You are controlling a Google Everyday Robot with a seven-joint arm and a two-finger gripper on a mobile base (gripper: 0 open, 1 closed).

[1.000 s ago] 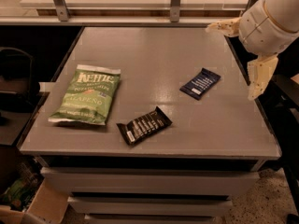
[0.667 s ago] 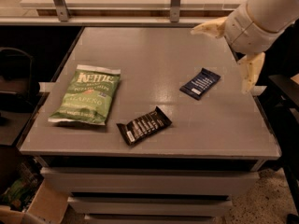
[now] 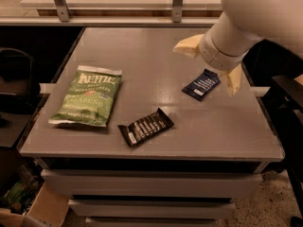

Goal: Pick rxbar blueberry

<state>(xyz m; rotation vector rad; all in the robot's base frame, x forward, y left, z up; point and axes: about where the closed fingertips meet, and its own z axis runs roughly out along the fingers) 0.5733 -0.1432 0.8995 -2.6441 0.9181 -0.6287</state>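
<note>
The rxbar blueberry [image 3: 201,84] is a small flat navy-blue wrapper with white text, lying on the right part of the grey table top [image 3: 142,51]. My gripper [image 3: 204,71] hangs above the table right over the bar's far end, at the end of the big white arm coming in from the upper right. Its two cream fingers are spread wide apart, one [image 3: 186,46] to the bar's far left and one [image 3: 233,79] to its right. It holds nothing.
A black bar wrapper with white text [image 3: 145,126] lies near the table's front edge, left of the blue bar. A green Kettle chips bag [image 3: 87,96] lies on the left. A cardboard box [image 3: 28,212] stands on the floor at lower left.
The arm has swung left from beyond the table's right edge to above the blue bar. The bars and the bag have not moved.
</note>
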